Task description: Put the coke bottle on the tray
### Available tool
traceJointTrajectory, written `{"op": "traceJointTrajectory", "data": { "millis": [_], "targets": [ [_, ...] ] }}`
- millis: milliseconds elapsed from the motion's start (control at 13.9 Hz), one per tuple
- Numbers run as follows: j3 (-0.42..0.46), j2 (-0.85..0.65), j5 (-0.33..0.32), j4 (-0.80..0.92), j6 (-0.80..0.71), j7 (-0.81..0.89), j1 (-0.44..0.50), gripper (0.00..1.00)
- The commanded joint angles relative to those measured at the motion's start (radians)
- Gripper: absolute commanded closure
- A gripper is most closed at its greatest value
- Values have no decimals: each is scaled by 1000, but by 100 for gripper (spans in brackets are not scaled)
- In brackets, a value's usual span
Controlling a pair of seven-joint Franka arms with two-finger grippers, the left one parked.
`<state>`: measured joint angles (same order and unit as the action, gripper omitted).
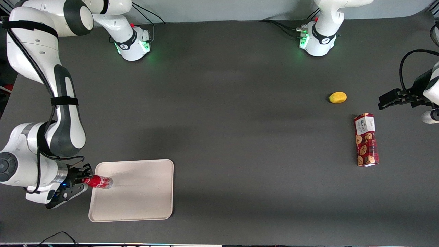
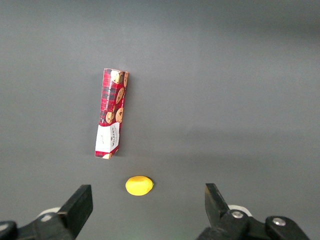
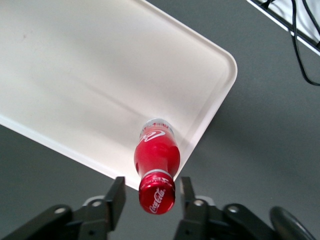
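Note:
The coke bottle (image 1: 100,181), small and red with a red cap, white script logo and silvery base, stands on the off-white tray (image 1: 137,202), just inside the rim at the working arm's end. My right gripper (image 1: 82,180) is over that rim. Its fingers are open, one on each side of the cap with a gap on both sides. In the right wrist view the bottle (image 3: 156,155) rises from the tray (image 3: 75,60) near a rounded corner, its cap between the open fingers of the gripper (image 3: 153,184).
A red cookie box (image 1: 366,140) with a white end and a yellow lemon-like fruit (image 1: 337,97) lie toward the parked arm's end of the table; both also show in the left wrist view, box (image 2: 111,114) and fruit (image 2: 139,185). Cables (image 3: 300,40) run off the table near the tray.

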<state>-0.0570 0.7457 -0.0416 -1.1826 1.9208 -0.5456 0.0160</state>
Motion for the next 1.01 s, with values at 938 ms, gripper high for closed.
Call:
{"op": "traceJointTrajectory", "data": {
  "millis": [938],
  "targets": [
    [58, -871, 31, -579, -441, 417, 15, 0]
  ]
}}
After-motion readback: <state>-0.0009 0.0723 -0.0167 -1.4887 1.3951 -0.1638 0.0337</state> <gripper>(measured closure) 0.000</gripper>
